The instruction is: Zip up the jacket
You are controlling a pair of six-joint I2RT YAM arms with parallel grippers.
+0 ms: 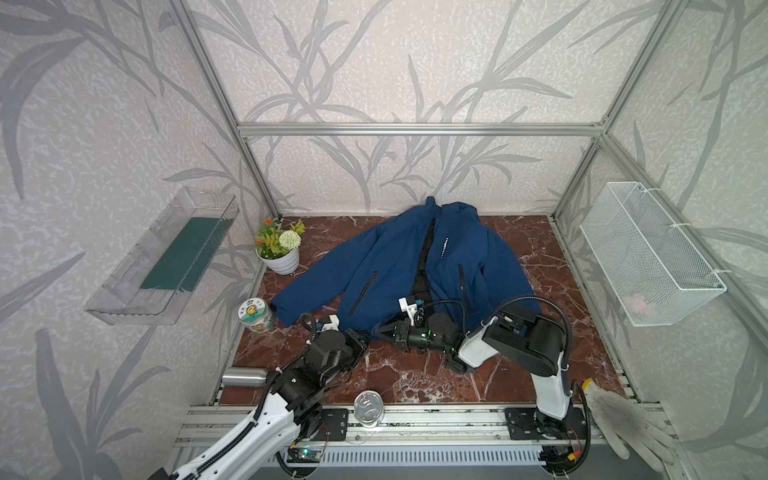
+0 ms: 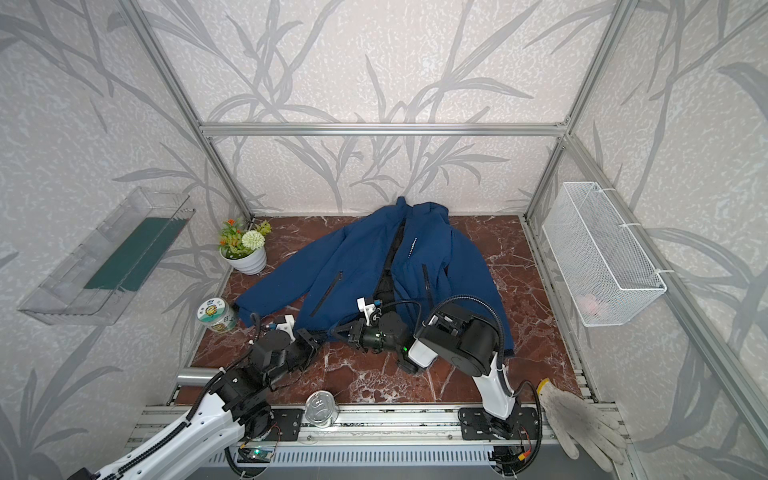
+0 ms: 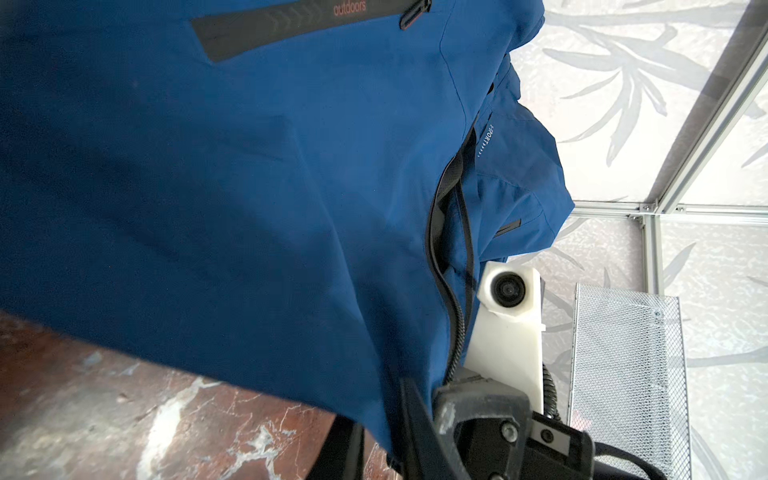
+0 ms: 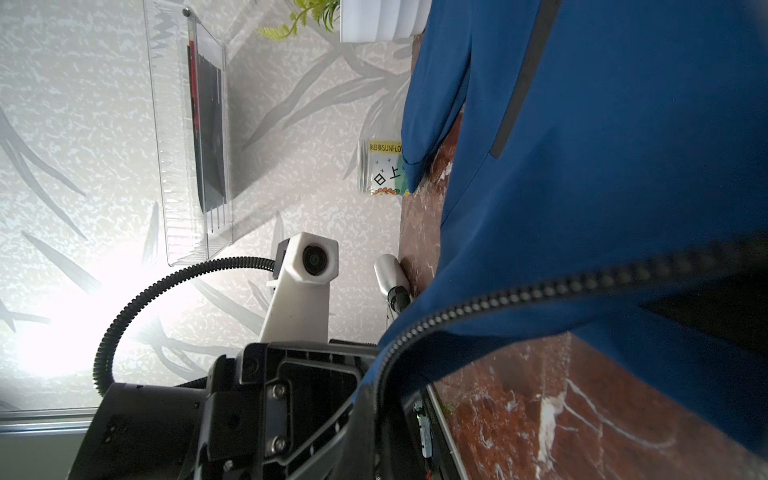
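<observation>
**The jacket [image 1: 395, 266] lies open on the counter [image 1: 415, 374] just beside the flower pot [image 1: 279, 259], with both grippers at its hem.**

In both top views the left gripper [image 1: 360, 341] and right gripper [image 1: 380, 330] almost touch, well apart from the flower pot. The left wrist view shows the left gripper [image 3: 376, 432] with its jaws slightly apart about the hem. The right wrist view shows the right gripper [image 4: 370, 407] clamped on the toothed zipper edge [image 4: 540, 286]. We judge both edges need holding taut and level before mating.

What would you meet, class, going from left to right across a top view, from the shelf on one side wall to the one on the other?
clear tray → can → jacket → wire basket
</observation>
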